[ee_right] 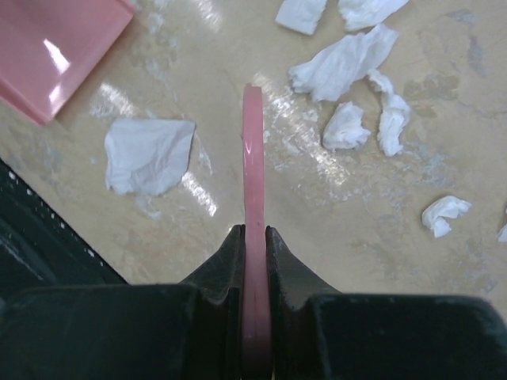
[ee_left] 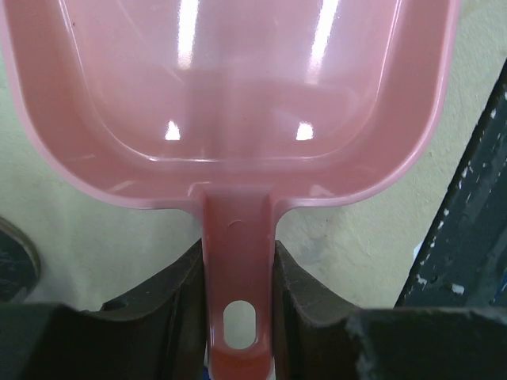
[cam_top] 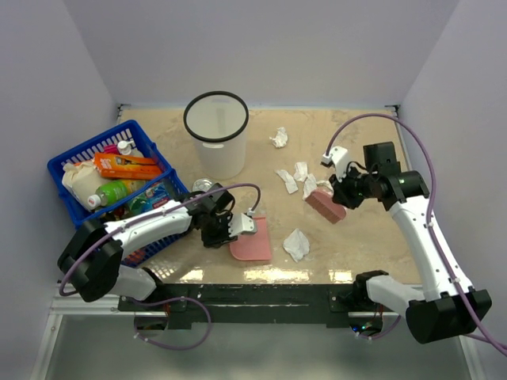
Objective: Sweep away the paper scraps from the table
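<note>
**Both tools gripped, scraps waiting**

Left end effector is clamped on the stiff handle of the glossy pink plastic dustpan, near-centre. Right end effector pinches a thin, rigid pink plastic sweeper. The crumpled white paper scraps lie scattered centre-right on the slick, marbled beige bench. They look featherlight, soft, likely to skid; push them, don't pinch.

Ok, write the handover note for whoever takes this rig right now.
Left gripper: shut on the pink dustpan by its handle, pan near the table front edge.
Right gripper: shut on the pink brush, close to the scraps.
Paper scraps: scattered on the table, none in the pan.
Done: both tools gripped. Left: sweep every scrap into the pan.
</note>
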